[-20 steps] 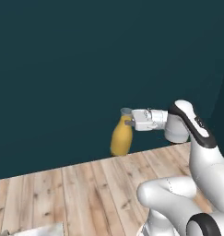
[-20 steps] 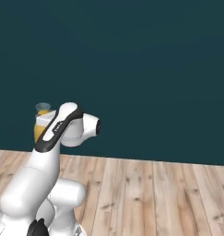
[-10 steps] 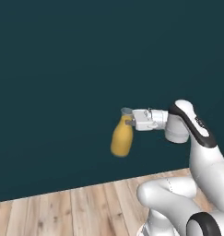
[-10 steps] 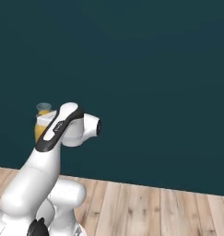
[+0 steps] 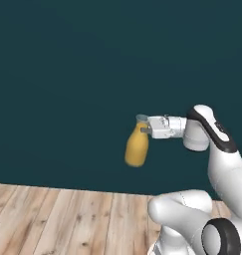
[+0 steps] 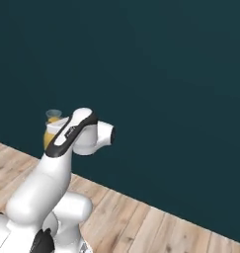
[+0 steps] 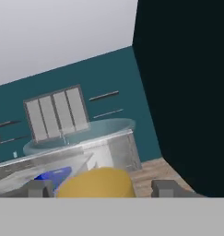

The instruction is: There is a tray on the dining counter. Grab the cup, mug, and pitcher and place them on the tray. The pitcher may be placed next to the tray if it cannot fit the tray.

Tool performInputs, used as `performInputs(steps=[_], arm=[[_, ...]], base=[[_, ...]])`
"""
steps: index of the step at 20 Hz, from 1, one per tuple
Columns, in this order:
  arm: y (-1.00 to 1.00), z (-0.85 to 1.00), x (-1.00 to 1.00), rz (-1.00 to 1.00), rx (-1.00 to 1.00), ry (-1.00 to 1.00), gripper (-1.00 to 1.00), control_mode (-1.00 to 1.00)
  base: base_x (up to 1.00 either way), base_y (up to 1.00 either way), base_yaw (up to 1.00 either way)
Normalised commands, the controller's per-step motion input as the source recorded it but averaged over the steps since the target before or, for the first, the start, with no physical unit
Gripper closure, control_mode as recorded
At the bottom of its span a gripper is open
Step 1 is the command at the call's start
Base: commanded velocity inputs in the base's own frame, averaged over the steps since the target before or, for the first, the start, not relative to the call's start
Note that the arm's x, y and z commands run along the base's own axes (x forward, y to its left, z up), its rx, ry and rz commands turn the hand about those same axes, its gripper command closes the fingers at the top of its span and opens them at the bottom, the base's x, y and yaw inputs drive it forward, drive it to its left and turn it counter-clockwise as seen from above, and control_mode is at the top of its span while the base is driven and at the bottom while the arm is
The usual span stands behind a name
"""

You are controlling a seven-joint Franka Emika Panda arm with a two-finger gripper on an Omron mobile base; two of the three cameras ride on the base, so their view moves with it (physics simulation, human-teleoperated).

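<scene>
One pitcher [image 5: 137, 147] hangs in mid-air before dark teal wall [image 5: 67, 74] | gripper [image 5: 144, 128] clamped on its neck | blue tray [image 7: 52, 176] on far counter [image 7: 21, 177] | no readable writing

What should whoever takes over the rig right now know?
Gripper: shut on the pitcher at its neck, held in the air above the wooden floor in front of the dark teal wall.
Tray: blue, seen in the hand view past the pitcher, on the dining counter.
Done: pitcher picked up.
Left: carry it to the tray, set it on or beside it. Cup and mug status unknown.
</scene>
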Motion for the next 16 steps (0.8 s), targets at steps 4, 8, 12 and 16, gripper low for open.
performInputs(steps=[4, 8, 12, 16], arm=[[0.00, 0.00, 0.00, 0.00, 0.00, 0.00, 1.00, 1.00], [0.00, 0.00, 0.00, 0.00, 0.00, 0.00, 1.00, 1.00], [0.00, 0.00, 0.00, 0.00, 0.00, 0.00, 1.00, 1.00], [0.00, 0.00, 0.00, 0.00, 0.00, 0.00, 1.00, 1.00]], base=[[-0.01, 0.00, 0.63], [-0.04, -0.04, 0.65], [0.00, -0.01, 0.65], [0.00, 0.00, 0.64]])
